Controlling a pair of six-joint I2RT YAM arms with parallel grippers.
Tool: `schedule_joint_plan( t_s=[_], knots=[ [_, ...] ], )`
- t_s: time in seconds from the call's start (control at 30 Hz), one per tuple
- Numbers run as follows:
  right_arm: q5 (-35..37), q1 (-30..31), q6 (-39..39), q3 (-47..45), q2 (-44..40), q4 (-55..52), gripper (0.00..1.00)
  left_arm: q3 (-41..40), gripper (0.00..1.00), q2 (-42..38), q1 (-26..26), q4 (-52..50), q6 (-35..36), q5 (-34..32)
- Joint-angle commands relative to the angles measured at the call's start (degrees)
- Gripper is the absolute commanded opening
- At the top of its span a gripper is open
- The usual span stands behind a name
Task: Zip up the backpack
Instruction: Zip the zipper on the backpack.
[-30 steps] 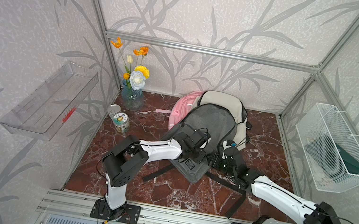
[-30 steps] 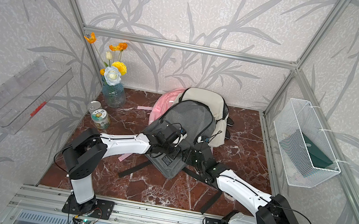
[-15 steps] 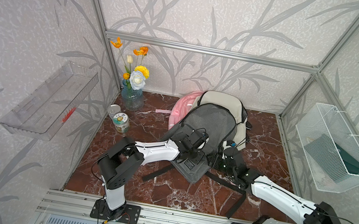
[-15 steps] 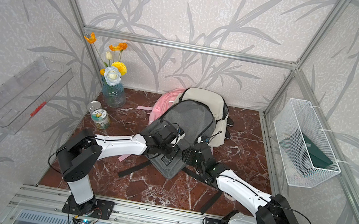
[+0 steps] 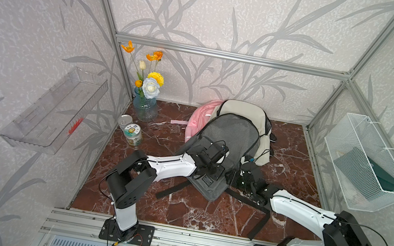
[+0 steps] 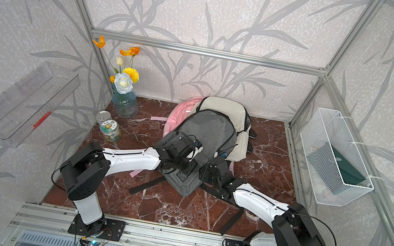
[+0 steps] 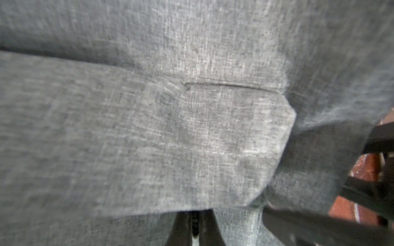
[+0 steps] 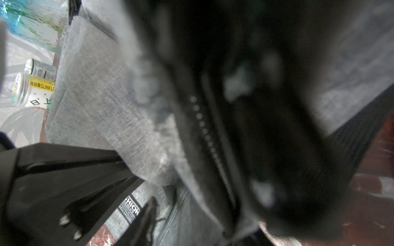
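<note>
So left fingers (image 7: 181,232) sit pinched shut against the grey backpack (image 5: 229,137); right fingers (image 5: 234,177), can't tell. Next, probably: catch the pull on the zipper (image 8: 210,144) beside them.

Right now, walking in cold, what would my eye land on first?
The grey backpack in the middle of the red marble floor, lying over a cream backpack and a pink backpack, with a white left arm and right arm reaching to it from the front rail. Then the vase of flowers in the far left corner.
</note>
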Motion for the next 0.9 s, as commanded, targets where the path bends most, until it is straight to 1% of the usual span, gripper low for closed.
schedule_joint_plan(
  t_s=[0.0, 0.07, 0.1, 0.17, 0.23, 0.3, 0.43, 0.53, 0.67, 0.77, 0.87],
  knots=[
    [0.56, 0.24, -0.85, 1.37, 0.12, 1.29, 0.40, 0.04, 0.04, -2.54, -0.04, -0.92, -0.77, 0.62],
    [1.31, 0.29, -1.14, 1.34, -0.70, 0.48, 0.29, 0.08, 0.04, -2.85, -0.07, -1.41, -0.77, -0.18],
    [1.86, 0.25, -1.22, 1.45, -1.40, -0.32, 0.22, 0.33, 0.03, -3.04, 0.06, -2.05, -0.69, -0.90],
    [3.27, 0.26, -1.54, 1.42, -2.88, -2.09, 0.14, 1.21, 0.03, -3.27, 0.21, -3.81, -0.61, -2.87],
    [4.97, 0.25, -2.01, 1.51, -4.68, -4.33, 0.08, 1.93, 0.02, -3.90, 0.55, -5.37, -0.34, -4.76],
    [6.65, 0.16, -2.70, 1.71, -6.43, -6.57, 0.05, 2.45, 0.02, -4.68, 1.02, -6.82, -0.66, -6.74],
    [9.68, -0.65, -3.05, 1.50, -10.80, -10.41, 0.01, 2.89, 0.02, -5.67, 2.63, -8.81, -0.95, -10.18],
    [9.77, -1.95, -3.50, 0.89, -13.86, -11.77, 0.00, 2.89, 0.02, -5.56, 4.12, -9.10, -1.64, -10.00],
    [9.47, -3.01, -4.03, 1.11, -15.12, -13.45, 0.00, 2.56, 0.02, -5.42, 5.78, -9.29, -2.67, -9.74],
    [8.16, -3.11, -4.44, 1.15, -15.05, -13.23, 0.00, 2.54, 0.02, -5.35, 6.46, -8.90, -3.27, -8.40],
    [4.52, -3.12, -5.49, 1.91, -13.86, -12.25, 0.00, 3.00, 0.02, -4.76, 6.40, -8.81, -3.21, -6.33]
  ],
)
